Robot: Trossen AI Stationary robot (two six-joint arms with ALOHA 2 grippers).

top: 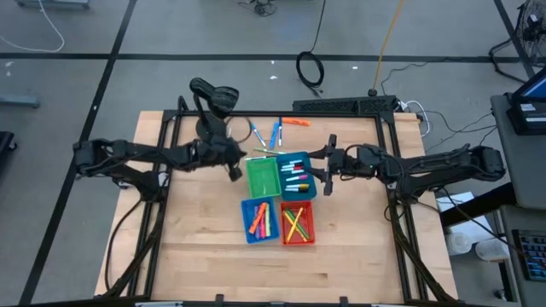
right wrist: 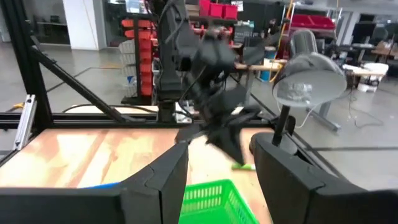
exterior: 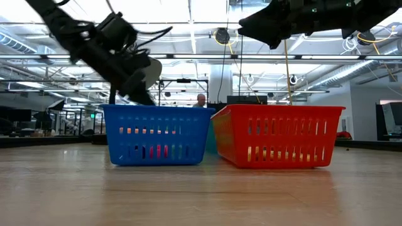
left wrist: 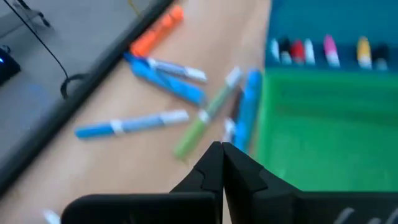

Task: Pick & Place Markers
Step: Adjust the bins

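We see four small bins clustered mid-bench: green bin (top: 263,176) and teal bin (top: 298,175) toward the far edge, blue bin (top: 260,220) and red bin (top: 297,223) toward the near edge. Teal, blue and red each hold markers; the green bin's floor looks bare in the left wrist view.

Loose markers (top: 275,135) lie on the bench (top: 196,256) near its far edge, just beyond the green bin: several blue ones (left wrist: 127,124), a green one (left wrist: 200,126) and an orange one (left wrist: 157,33) closest to the far frame rail.

Left gripper (top: 234,168) sits above the far left corner of the green bin, fingers pressed together, holding nothing; in its wrist view the tips (left wrist: 222,155) meet just short of the loose pile.

Right gripper (top: 328,167) hangs at the teal bin's right side, raised off the bench, fingers (right wrist: 283,165) partly open with nothing between them.

In the low view we only get the blue and red bins up front, both arms overhead.
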